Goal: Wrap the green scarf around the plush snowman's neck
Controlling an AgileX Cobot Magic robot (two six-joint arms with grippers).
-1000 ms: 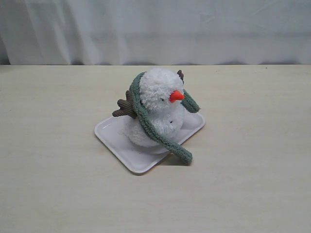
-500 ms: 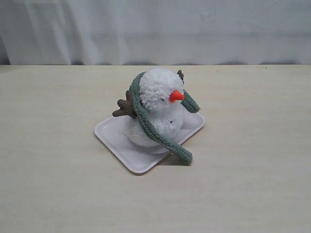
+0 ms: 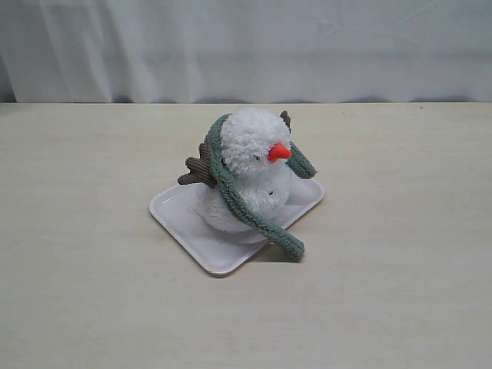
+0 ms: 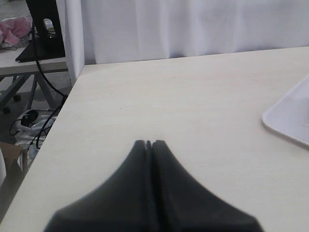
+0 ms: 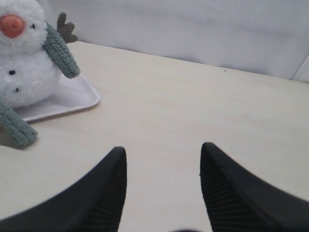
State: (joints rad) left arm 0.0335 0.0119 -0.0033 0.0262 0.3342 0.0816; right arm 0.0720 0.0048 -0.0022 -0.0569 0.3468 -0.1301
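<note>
The plush snowman (image 3: 254,165) stands on a white tray (image 3: 184,219) at the table's middle, orange nose pointing right. The green scarf (image 3: 231,188) runs round behind its head and neck; one end (image 3: 288,244) hangs past the tray's front edge, the other (image 3: 302,163) droops beside the nose. The neck crease is mostly bare at the front. No arm shows in the exterior view. My left gripper (image 4: 148,143) is shut and empty above bare table, away from the tray (image 4: 289,118). My right gripper (image 5: 163,154) is open and empty, apart from the snowman (image 5: 24,67) and scarf (image 5: 60,50).
A white curtain (image 3: 246,46) hangs behind the table's far edge. The table's left edge (image 4: 53,130) shows in the left wrist view, with cables and a stand on the floor beyond it. Light wooden tabletop surrounds the tray on all sides.
</note>
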